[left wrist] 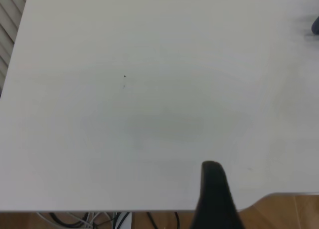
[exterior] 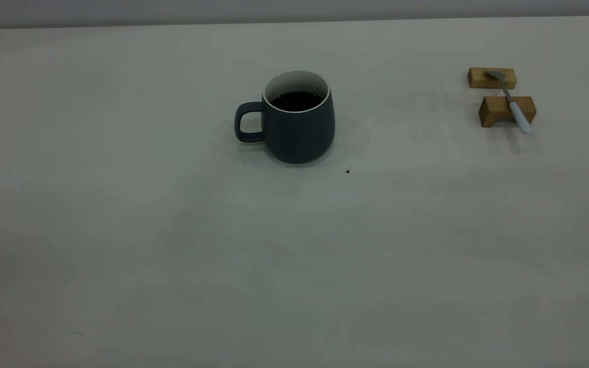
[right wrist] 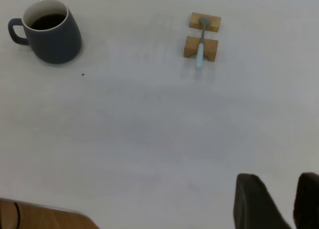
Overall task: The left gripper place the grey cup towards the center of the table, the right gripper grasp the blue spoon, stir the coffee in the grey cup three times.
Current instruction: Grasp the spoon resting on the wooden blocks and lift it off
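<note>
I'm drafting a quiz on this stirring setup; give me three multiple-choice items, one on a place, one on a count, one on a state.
1. Where does the blue spoon lie?
A. Inside the grey cup
B. Across the wooden blocks
C. Flat on the table

2. How many wooden blocks are there?
A. One
B. Two
C. Three

3. What state is the grey cup in?
A. Upright, holding coffee
B. Tipped over
C. Upright, empty

Key: 1 B, its bowl rests on the far block and its handle on the near one. 2 B, two tan blocks sit at the exterior view's right. 3 A, dark coffee shows inside the white interior, and the cup stands on the table.
</note>
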You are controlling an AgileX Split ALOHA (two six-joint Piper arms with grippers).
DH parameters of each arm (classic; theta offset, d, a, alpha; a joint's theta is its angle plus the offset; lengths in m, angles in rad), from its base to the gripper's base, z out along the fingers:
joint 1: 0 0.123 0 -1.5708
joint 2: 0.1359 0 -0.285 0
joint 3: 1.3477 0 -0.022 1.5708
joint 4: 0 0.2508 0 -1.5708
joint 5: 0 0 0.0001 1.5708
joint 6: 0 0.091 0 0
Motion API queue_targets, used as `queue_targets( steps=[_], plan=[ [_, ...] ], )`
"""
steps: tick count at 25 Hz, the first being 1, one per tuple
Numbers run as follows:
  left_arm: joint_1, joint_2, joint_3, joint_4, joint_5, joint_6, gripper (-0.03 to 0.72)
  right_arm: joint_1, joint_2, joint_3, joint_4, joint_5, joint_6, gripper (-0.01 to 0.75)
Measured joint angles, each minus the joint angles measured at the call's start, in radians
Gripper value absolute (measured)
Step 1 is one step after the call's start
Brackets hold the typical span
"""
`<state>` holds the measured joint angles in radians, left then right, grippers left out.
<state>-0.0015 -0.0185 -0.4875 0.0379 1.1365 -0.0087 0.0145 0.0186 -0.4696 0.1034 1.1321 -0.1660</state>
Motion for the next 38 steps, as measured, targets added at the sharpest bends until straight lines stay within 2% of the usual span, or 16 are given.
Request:
queue_targets(
  steps=[21,25,27,33,38],
  plan=[
    [0.0,0.0,0.0,0.0,0.0,0.0,0.592,0.0,0.011,-0.013,-0.003,-0.001,0.01,0.251],
    [0.0,0.0,0.0,0.0,0.0,0.0,0.592,0.0,0.14,-0.08,-0.023,-0.01,0.06,0.33],
    [0.0,0.0,0.0,0.0,0.0,0.0,0.592,0.0,0.256,-0.113,-0.03,-0.033,0.068,0.401],
    [0.0,0.0,0.0,0.0,0.0,0.0,0.592,0.0,0.643,-0.205,-0.011,-0.202,0.076,0.606],
    [0.0,0.0,0.0,0.0,0.0,0.0,0.592,0.0,0.973,-0.294,0.0,-0.295,0.076,0.65]
  ],
)
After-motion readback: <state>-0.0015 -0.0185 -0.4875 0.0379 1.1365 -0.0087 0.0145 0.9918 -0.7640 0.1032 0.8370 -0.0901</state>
